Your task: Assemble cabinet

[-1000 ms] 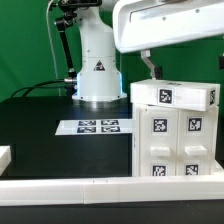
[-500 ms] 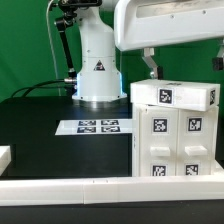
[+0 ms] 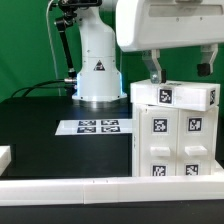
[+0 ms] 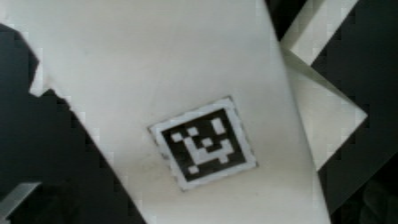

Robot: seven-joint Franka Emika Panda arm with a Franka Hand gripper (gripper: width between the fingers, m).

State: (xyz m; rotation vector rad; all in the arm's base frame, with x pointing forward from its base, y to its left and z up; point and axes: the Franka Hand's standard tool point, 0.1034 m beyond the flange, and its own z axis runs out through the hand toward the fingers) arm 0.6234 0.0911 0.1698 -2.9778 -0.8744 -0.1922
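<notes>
Cabinet point(image 3: 172, 135): we are seeing a white box standing on the black table point(image 3: 50, 140) at the exterior view's right, close behind the white rail point(image 3: 100, 188) running along the front edge. Its front is showing two tall door panels, each bearing two black-and-white square tags.

Top slab point(image 3: 173, 95): it is lying flat across the body, overhanging slightly, with tags on its front edge. In the wrist view we are looking at a white surface point(image 4: 169, 120) carrying one square tag point(image 4: 210, 142).

Gripper point(image 3: 178, 68): it is hanging directly above the slab, fingers point(image 3: 155, 68) spread apart and pointing down, with nothing between them. Whether the tips are touching the slab we cannot tell.

Marker board point(image 3: 93, 127): it is lying flat on the table, to the exterior view's left of the cabinet and apart from it.

Robot base point(image 3: 97, 65): it is standing behind the marker board.
</notes>
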